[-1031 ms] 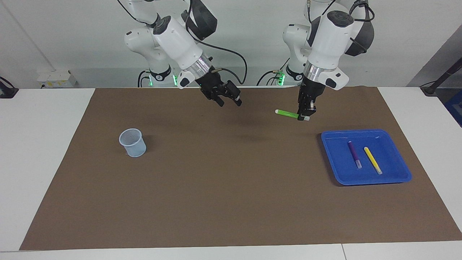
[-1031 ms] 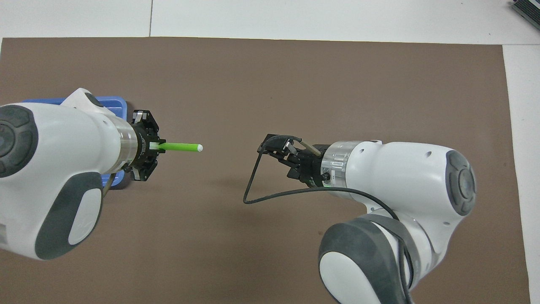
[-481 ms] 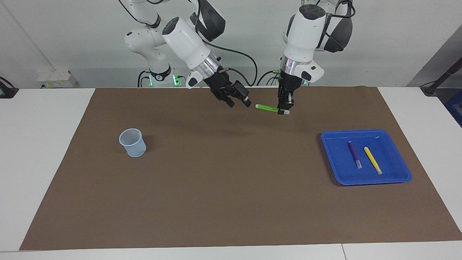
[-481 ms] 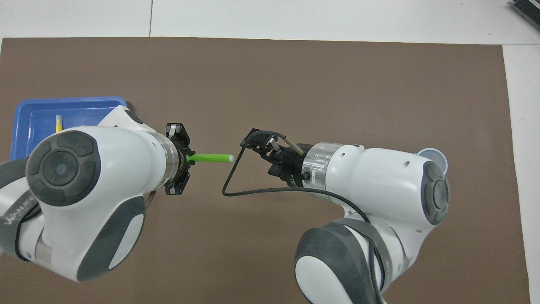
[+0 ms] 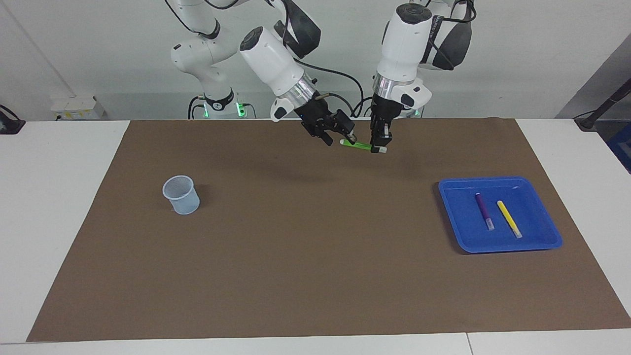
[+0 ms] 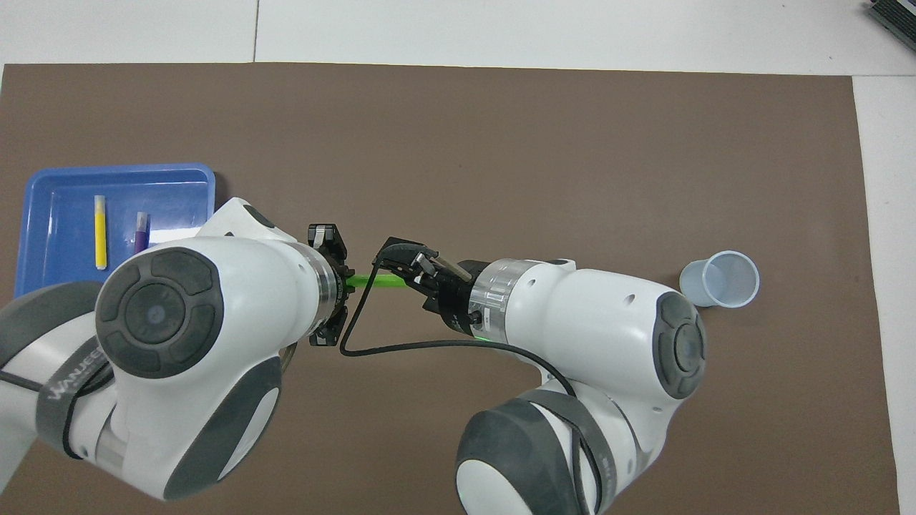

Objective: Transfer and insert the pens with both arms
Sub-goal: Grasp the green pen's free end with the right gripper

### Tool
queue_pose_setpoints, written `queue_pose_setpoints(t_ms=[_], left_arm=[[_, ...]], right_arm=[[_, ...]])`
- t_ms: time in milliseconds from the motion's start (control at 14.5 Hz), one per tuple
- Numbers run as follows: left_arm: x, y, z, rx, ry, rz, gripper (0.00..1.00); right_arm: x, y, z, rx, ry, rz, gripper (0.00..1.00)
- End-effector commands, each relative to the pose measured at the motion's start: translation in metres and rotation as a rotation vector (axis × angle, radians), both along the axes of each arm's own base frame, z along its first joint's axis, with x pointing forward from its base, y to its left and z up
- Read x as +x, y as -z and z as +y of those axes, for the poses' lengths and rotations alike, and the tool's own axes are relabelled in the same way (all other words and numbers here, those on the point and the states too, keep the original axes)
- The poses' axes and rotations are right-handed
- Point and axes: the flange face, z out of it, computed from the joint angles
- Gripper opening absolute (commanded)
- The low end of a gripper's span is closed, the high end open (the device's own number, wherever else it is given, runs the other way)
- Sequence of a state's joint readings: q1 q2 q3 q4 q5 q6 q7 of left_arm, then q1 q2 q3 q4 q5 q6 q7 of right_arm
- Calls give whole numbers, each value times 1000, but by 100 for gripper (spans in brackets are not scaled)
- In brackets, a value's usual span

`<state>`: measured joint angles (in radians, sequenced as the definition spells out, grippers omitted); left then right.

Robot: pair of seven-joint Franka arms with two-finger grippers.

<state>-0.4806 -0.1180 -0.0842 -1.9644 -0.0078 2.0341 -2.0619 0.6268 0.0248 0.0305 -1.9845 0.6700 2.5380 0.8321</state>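
We see two big white robot arms meeting up in the air over the middle of the brown mat (image 5: pixel 315 256). The left gripper (image 5: pixel 380 146) points down and is pinched tight on the green pen (image 5: pixel 359 145), holding it near its pale cap end. The pen lies almost flat in the air and sticks out toward the right gripper (image 5: pixel 340 139). The right gripper has its fingers spread wide, and the free end of the green pen sits right at them, between them or just touching; we cannot tell which. It has not grabbed the pen. The blue tray (image 5: pixel 542 244) lies on the mat toward the left arm's end of the table. In it lie the purple pen (image 5: pixel 483 209) and the yellow pen (image 5: pixel 508 218), side by side and apart from each other. The little pale cup (image 5: pixel 181 195) stands upright on the mat toward the right arm's end of the table, well apart from both grippers. A black cable (image 6: pixel 372 343) hangs in a loop from the right arm's wrist.
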Motion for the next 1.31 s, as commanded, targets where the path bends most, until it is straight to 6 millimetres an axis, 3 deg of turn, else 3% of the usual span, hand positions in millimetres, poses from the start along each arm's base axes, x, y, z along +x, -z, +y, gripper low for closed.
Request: queue_pose_setpoints(t_ms=[0, 206, 687, 825, 1031, 1237], left_arm=[[-8, -4, 3, 17, -13, -1, 4], [-9, -3, 3, 18, -15, 0, 4], [-15, -2, -3, 28, -21, 19, 4], [-17, -3, -7, 26, -27, 18, 4], [-19, -3, -10, 26, -27, 18, 4], [-19, -3, -10, 27, -29, 19, 4]], right_arm=[[4, -3, 2, 27, 26, 1, 100], [5, -2, 0, 19, 9, -8, 87], [5, -1, -2, 9, -10, -20, 77], [5, 0, -3, 8, -10, -18, 69], [4, 1, -3, 6, -13, -18, 49], [4, 0, -3, 7, -13, -19, 40]])
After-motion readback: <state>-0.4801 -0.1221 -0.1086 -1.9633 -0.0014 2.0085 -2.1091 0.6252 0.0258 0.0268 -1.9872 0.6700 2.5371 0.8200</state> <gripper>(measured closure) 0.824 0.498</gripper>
